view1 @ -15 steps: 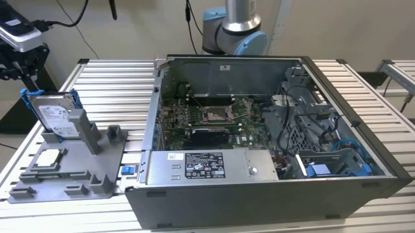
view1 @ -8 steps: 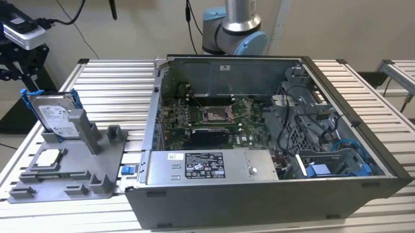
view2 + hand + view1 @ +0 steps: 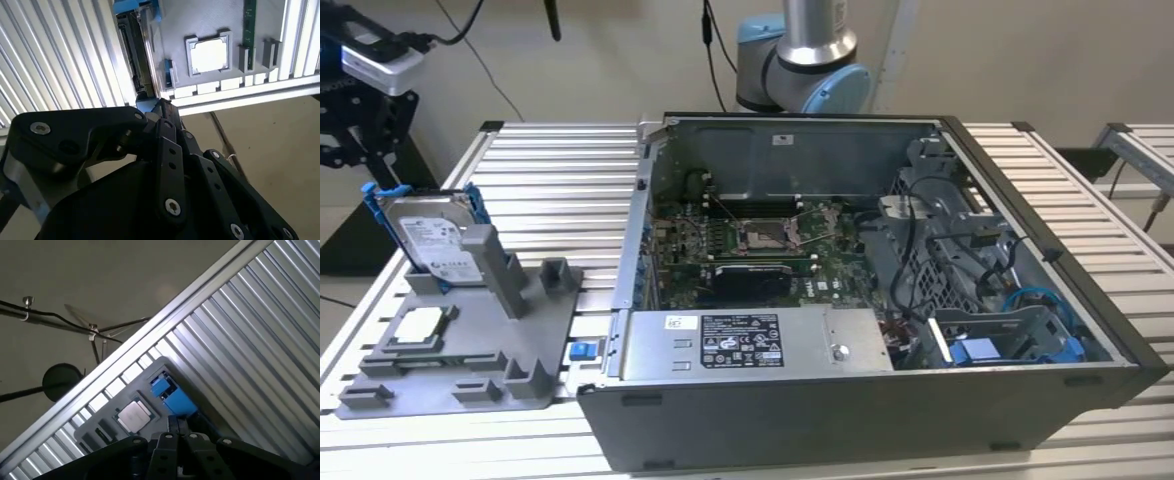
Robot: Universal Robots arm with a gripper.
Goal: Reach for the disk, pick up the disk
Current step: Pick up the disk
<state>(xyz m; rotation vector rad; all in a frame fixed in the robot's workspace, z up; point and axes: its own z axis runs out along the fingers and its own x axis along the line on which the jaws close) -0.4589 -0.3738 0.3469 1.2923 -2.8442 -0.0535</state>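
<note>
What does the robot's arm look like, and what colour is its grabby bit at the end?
The arm is a shiny silver tube that meets a rounded grey joint with light-blue caps. The end effector is black all over. It is built from chunky jointed links held together by round silver screws, and it gets narrower toward its tip.

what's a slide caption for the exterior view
Disk standing in a grey tray beside an open computer case on a slatted table
</note>
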